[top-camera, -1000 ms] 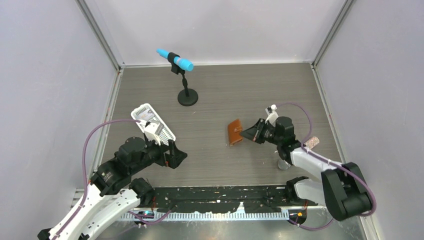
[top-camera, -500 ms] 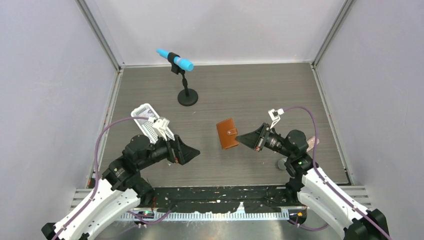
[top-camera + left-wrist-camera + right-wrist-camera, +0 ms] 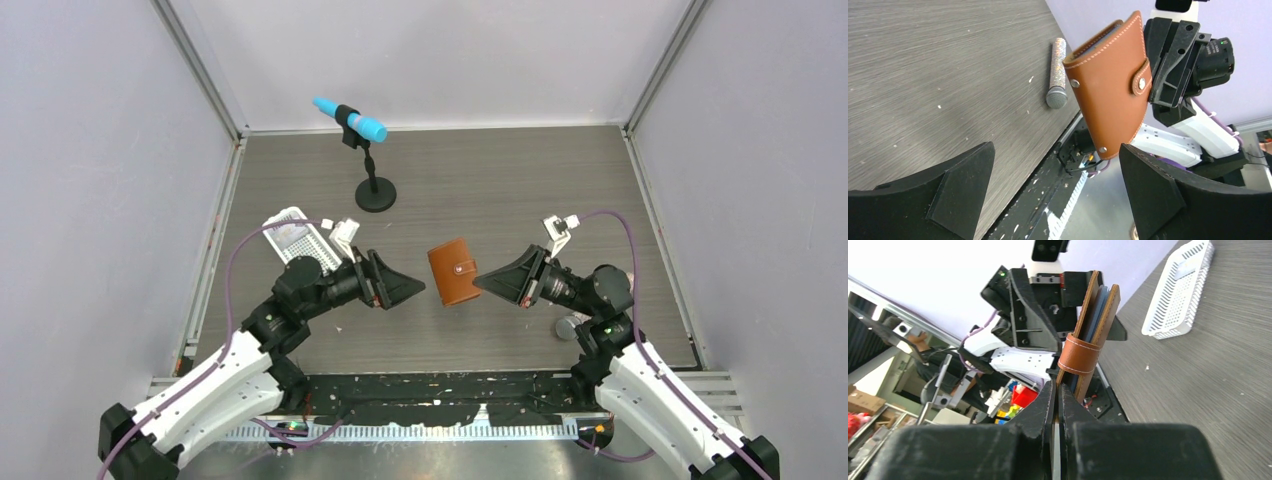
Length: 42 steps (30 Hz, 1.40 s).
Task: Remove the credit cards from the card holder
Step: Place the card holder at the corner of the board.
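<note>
at centre, right pincer (image 3: 477,282) pinching card holder (image 3: 453,272), seemingly edgewise

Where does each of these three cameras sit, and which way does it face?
Top external: above, behind the arms, looking down at the table; both arms show.
Left wrist: on the left arm, facing the card holder; its open fingers show.
Right wrist: on the right arm, facing the left arm; its shut fingers show.
Shared by all: the card holder.

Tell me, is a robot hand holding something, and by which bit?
The right gripper pinches the closed tan leather card holder by its edge beside the snap tab. The left gripper is open, holding nothing.
</note>
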Each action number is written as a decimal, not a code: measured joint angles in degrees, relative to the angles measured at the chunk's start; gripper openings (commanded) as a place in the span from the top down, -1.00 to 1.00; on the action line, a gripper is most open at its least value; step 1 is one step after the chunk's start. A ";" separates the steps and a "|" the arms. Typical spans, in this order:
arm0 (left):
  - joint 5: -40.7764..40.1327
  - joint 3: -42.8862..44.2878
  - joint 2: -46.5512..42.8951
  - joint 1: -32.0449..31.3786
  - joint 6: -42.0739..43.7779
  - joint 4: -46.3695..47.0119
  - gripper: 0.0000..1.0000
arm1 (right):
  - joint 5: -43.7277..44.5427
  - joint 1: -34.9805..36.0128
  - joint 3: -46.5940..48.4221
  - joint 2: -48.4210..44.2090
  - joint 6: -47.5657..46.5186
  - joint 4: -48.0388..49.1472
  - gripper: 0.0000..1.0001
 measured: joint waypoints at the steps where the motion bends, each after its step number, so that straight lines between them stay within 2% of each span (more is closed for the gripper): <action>1: 0.31 -0.13 1.01 0.00 -0.59 1.51 -0.99 | -0.09 0.07 -0.02 0.00 0.61 0.74 0.89; 7: 1.99 -0.35 5.95 -0.57 -3.65 10.27 -0.99 | -1.09 0.61 -0.52 0.00 4.00 3.98 0.89; 13: 3.52 -0.35 11.26 -1.70 -6.29 16.48 -0.75 | -1.14 0.94 -1.44 -0.74 5.27 4.35 0.89; 18: 4.63 -0.35 12.96 -1.92 -7.91 19.34 -0.16 | -1.16 0.98 -2.49 -0.70 4.90 3.30 0.89; 22: 4.57 -0.85 12.94 -1.92 -7.89 19.45 0.39 | -0.33 0.98 -4.17 -0.07 2.64 0.37 0.90; 27: 2.80 -6.64 10.73 -1.86 -6.45 17.38 0.94 | 0.55 1.07 -7.34 5.11 -1.42 -1.55 0.89; 28: 2.47 -7.82 10.32 -1.90 -6.25 16.70 1.00 | 0.55 1.20 -7.98 6.54 -2.23 -1.86 0.90; 34: 1.49 -13.29 10.51 -3.34 -5.07 14.53 1.00 | 0.57 2.91 -10.62 15.10 -6.27 -2.91 0.89; 40: 1.31 -13.42 15.37 -3.45 -3.48 14.19 1.00 | 2.23 3.21 -10.60 20.98 -10.51 -2.95 0.88; 42: 1.20 -13.22 17.18 -3.52 -2.69 13.70 1.00 | 2.84 3.41 -10.58 22.95 -11.43 -2.91 0.81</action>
